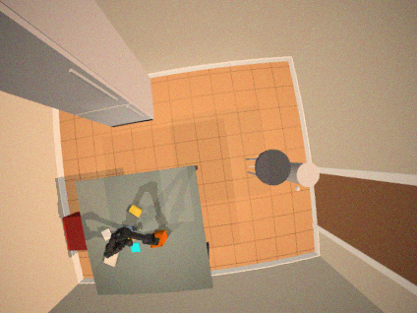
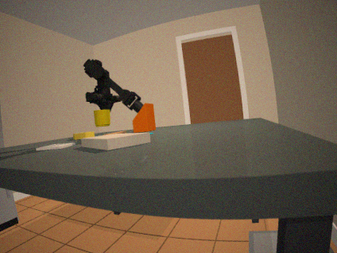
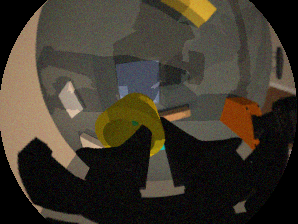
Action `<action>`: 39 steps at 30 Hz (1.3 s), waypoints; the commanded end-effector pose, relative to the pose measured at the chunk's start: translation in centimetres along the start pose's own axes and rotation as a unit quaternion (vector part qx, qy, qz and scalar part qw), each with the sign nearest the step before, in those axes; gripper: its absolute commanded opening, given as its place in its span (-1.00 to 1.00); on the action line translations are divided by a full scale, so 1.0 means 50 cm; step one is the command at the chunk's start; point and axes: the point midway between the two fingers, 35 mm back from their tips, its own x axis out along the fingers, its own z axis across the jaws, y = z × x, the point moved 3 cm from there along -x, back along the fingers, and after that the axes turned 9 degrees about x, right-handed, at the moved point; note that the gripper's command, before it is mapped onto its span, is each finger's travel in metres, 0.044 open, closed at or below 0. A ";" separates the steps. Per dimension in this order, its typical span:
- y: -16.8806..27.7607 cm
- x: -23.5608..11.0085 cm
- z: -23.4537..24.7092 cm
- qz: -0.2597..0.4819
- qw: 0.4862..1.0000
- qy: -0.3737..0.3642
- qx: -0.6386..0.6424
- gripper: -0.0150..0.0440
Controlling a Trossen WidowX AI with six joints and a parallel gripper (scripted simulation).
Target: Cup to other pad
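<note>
My gripper is shut on the rim of a yellow cup and holds it upright, a little above the grey table. In the wrist view a small green spot shows inside the cup. A blue pad lies on the table below and beyond the cup. A cyan pad lies beside the arm, and only a sliver of it shows in the wrist view. In the overhead view the arm hides the cup.
The arm's orange base stands on the table. A yellow block, a beige slab and a white flat piece lie nearby. A red box sits at the table's left edge.
</note>
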 end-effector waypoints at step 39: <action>0.212 -0.004 -0.091 0.001 1.000 0.006 -0.002 -0.49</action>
